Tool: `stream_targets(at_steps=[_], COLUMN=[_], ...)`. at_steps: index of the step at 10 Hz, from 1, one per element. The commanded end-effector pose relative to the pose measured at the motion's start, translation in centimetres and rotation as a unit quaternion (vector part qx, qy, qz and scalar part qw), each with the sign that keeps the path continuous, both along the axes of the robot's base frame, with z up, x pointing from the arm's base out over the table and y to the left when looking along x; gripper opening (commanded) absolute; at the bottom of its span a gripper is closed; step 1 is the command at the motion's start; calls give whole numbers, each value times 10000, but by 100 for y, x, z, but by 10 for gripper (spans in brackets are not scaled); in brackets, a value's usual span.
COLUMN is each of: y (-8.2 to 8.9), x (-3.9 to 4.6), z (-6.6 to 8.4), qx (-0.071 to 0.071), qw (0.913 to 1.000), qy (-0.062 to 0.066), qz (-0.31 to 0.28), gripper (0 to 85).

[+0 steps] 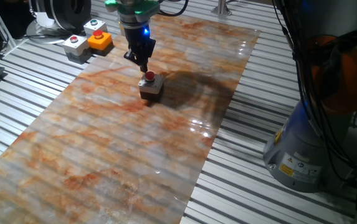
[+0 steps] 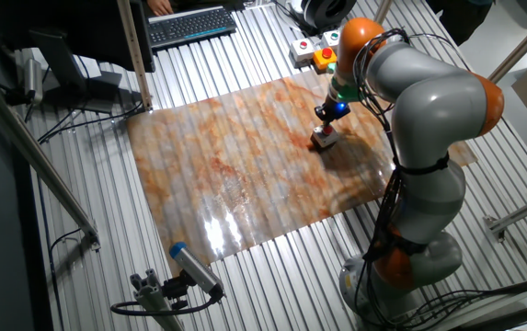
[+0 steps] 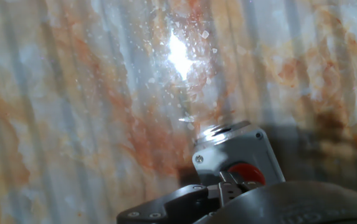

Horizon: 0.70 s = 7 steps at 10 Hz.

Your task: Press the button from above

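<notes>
While the pincer (image 1: 144,66) is hovering just above the red button (image 1: 149,76) on its grey-topped box (image 1: 151,86), its fingers are fully shut.

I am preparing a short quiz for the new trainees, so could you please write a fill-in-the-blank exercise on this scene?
1. The hand hangs right above the button, whose colour is ____.
2. The button's small box stands on a sheet patterned like ____.
3. Beyond the sheet, the orange box sits beside a box coloured ____.

Missing words: red; marble; grey
</notes>
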<state>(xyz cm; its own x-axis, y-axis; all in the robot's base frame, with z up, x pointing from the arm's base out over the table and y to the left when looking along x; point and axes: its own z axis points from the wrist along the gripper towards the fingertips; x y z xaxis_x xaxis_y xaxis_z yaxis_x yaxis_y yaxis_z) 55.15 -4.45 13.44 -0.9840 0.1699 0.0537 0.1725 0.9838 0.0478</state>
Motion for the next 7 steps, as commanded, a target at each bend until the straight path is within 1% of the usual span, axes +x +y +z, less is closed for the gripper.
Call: stream_targets(at_steps=[1, 4, 7], y=[2, 11, 16], x=[7, 17, 25], z=[-7, -11, -15], qx=[-11, -33, -33], qw=[10000, 10000, 10000], qy=[-18, -55, -55], qz=[7, 0, 0], gripper=[0, 0, 0])
